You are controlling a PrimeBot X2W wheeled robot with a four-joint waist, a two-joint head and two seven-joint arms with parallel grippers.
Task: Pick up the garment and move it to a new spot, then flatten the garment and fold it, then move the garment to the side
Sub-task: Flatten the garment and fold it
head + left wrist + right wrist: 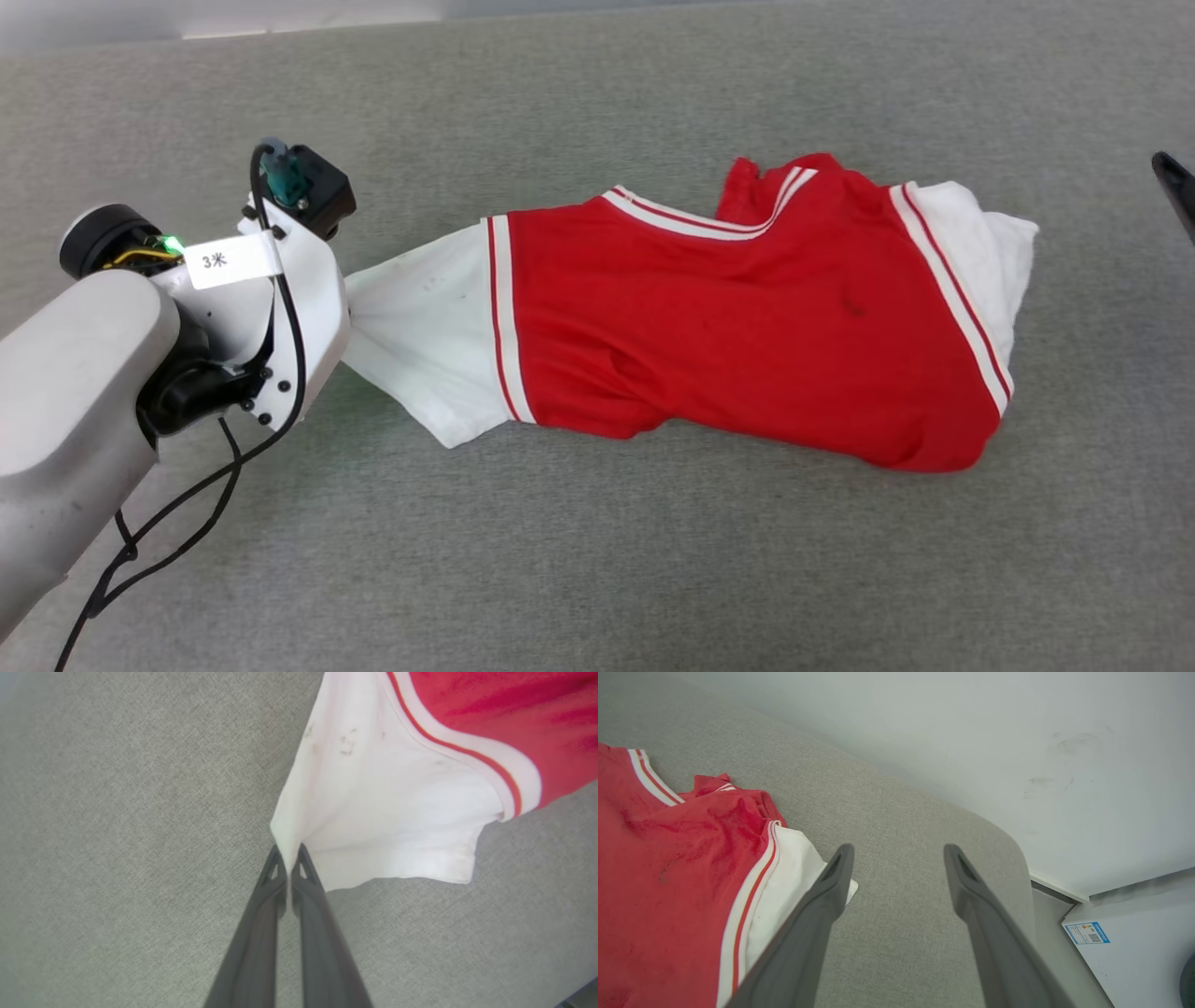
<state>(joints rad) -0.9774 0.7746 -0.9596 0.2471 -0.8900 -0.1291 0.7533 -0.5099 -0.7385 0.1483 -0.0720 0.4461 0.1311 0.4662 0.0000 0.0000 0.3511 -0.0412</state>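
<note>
Grey woven fabric surface (597, 579): flat, fine weave. Pale strip (224, 19) beyond surface's far edge, toward left. Right wrist view: surface's rounded corner against white wall (971, 732), faint scuff marks on wall. Past corner, white panel (1148, 952) bearing small blue-bordered label (1087, 933) with QR code. Dark rounded shape (1188, 980) beside panel, too cropped to identify.

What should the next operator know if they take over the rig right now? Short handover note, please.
The left end effector is shut on the white sleeve edge of the garment.
The right end effector is open and empty, near the other white sleeve.
The garment lies bunched and creased on the grey surface.
Done: one sleeve gripped.
Left: lift and move it to a new spot, flatten, fold, move aside.
</note>
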